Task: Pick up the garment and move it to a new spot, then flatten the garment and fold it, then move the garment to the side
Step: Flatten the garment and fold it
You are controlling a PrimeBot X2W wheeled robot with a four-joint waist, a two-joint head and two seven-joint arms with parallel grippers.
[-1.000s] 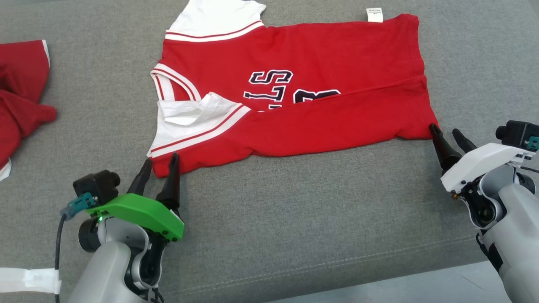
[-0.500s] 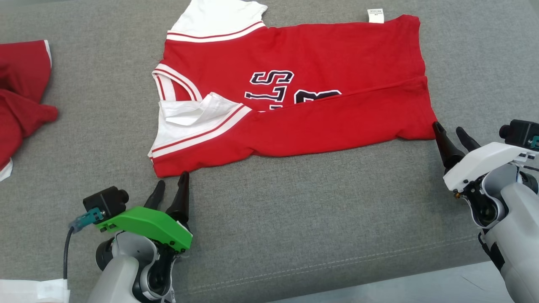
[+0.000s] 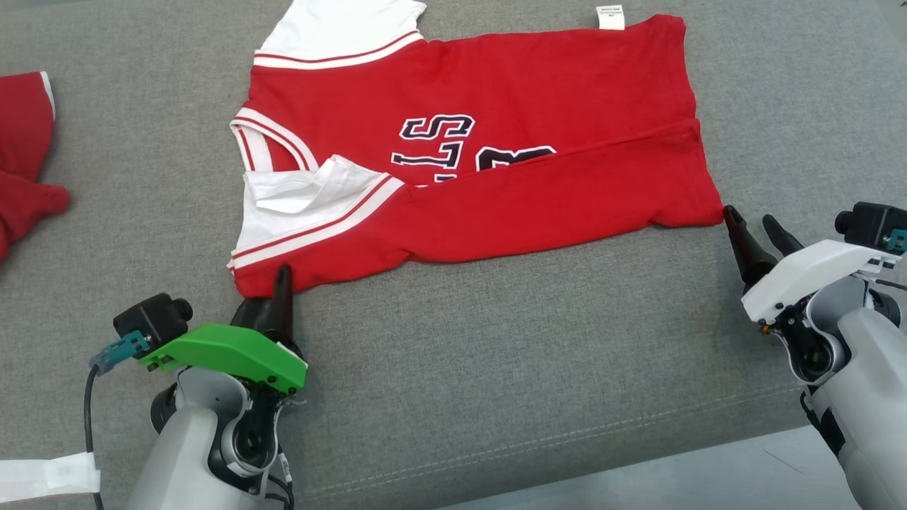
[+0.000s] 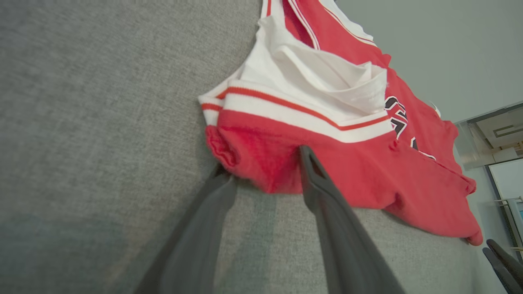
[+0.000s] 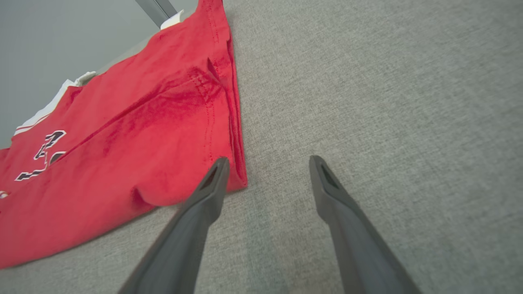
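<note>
Both hands gape: left hand [image 4: 263, 161] straddling the rumpled jersey [image 3: 496, 85] corner, right hand [image 5: 268, 160] beside its stitched hem.

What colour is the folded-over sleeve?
The sleeve is white with red-striped trim; clearest in left wrist view.

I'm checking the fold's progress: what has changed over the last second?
The left tool drew back from the near left corner of the red-and-white jersey, then came forward again; open, it now straddles that corner. The head camera shifted slightly. The jersey lies as before on the grey fabric cushion; the right tool stays open beside the hem corner.
</note>
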